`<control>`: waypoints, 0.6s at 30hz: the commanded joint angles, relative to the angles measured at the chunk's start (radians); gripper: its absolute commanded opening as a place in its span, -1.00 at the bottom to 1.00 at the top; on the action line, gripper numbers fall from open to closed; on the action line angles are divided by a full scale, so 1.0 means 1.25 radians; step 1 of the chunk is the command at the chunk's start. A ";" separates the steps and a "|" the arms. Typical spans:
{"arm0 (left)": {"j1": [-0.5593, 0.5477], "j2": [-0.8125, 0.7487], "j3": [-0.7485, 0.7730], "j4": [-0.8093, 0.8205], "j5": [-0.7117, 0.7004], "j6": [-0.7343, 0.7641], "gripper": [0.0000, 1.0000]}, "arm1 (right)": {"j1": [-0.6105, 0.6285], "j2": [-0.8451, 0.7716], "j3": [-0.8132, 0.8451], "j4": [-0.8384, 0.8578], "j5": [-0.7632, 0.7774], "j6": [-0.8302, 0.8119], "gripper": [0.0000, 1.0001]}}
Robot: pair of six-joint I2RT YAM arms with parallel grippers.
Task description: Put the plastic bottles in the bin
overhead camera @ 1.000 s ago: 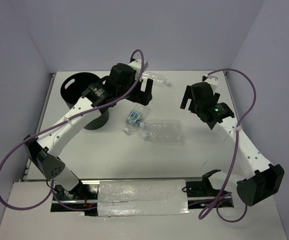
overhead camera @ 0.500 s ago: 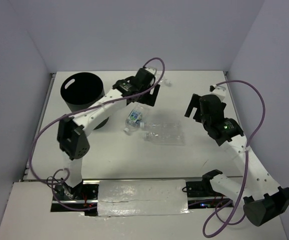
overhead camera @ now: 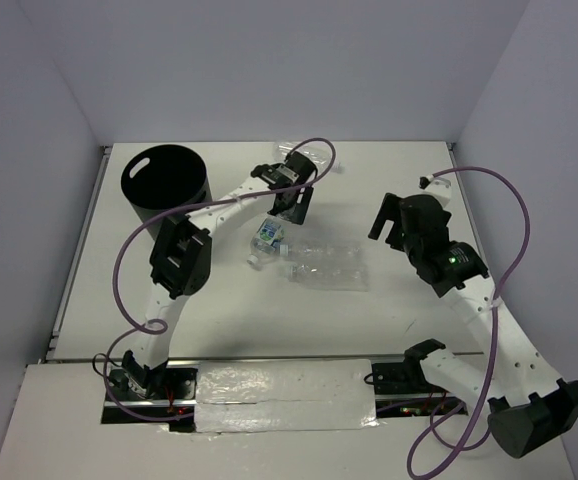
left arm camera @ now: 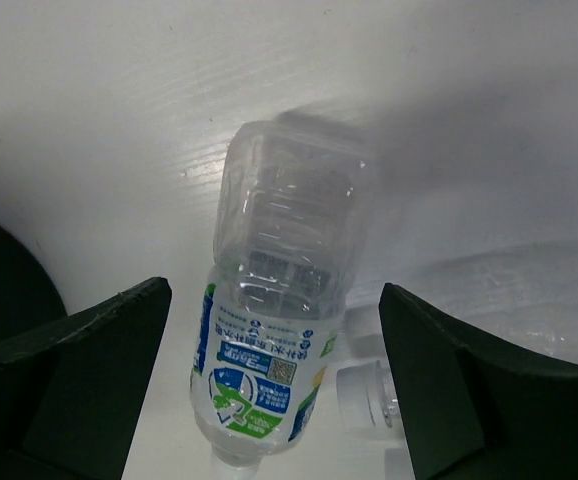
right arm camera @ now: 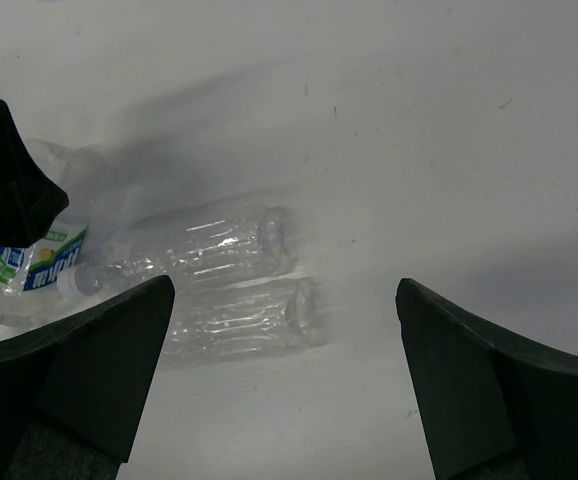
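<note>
From the top, my left claw (overhead camera: 294, 205) hangs wide open over the labelled bottle (overhead camera: 266, 238), my right claw (overhead camera: 387, 215) is wide open near the two clear bottles (overhead camera: 327, 265), and the bin (overhead camera: 164, 180) sits far left. One more bottle (overhead camera: 302, 150) hides partly behind my arm (overhead camera: 224, 205). In the left wrist view, the round bottle could slip out when I squeeze, and its cap is cut off. In the right wrist view, the clear ones look blurry.

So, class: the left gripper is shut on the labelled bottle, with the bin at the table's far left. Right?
No: the left gripper is open, straddling the labelled bottle without touching it, as the left wrist view shows. The bin is at the far left.
</note>
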 commanded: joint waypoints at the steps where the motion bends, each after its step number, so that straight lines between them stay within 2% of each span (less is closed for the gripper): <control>1: 0.027 0.012 -0.003 0.021 0.057 -0.026 0.99 | 0.005 0.008 0.020 0.017 -0.004 -0.001 0.99; 5: 0.044 0.021 -0.015 0.040 0.114 -0.035 0.98 | 0.005 0.019 0.033 0.013 -0.004 -0.002 0.99; 7: 0.047 0.033 -0.015 0.041 0.122 -0.032 0.92 | 0.004 0.018 0.033 0.014 0.001 -0.002 0.99; 13: 0.045 0.052 -0.015 0.042 0.137 -0.029 0.48 | 0.004 0.018 0.041 0.014 0.002 -0.004 0.99; 14: 0.044 0.050 -0.018 0.042 0.137 -0.026 0.33 | 0.004 0.018 0.042 0.013 0.005 -0.005 0.99; 16: 0.044 0.051 -0.004 0.025 0.126 -0.019 0.19 | 0.004 0.016 0.043 0.014 0.006 -0.007 0.99; 17: 0.044 0.051 0.003 0.015 0.120 -0.015 0.02 | 0.004 0.013 0.042 0.018 0.007 -0.008 0.99; 18: 0.043 0.050 0.030 0.001 0.110 -0.013 -0.06 | 0.005 0.013 0.042 0.019 0.007 -0.008 0.99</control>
